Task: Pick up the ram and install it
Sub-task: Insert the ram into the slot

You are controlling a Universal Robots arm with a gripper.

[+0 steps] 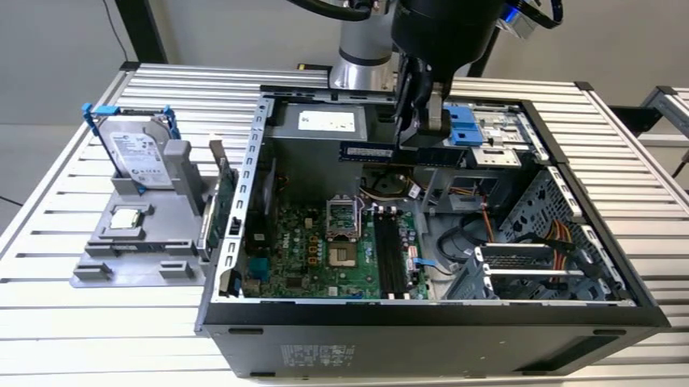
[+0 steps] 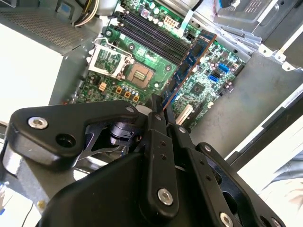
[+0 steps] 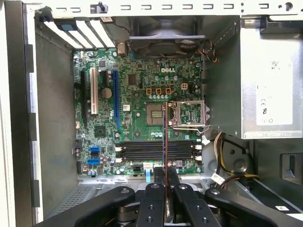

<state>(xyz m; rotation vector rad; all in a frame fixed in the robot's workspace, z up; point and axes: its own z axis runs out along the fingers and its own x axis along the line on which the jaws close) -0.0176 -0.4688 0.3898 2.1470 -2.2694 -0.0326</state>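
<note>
The claw was clamped on the ram over the motherboard, near the power supply; the hard drive stood well apart.

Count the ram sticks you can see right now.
1. The ram is clamped in the pincer, held over the motherboard inside the open case. The black slots look bare; the arm could hide another stick.
</note>
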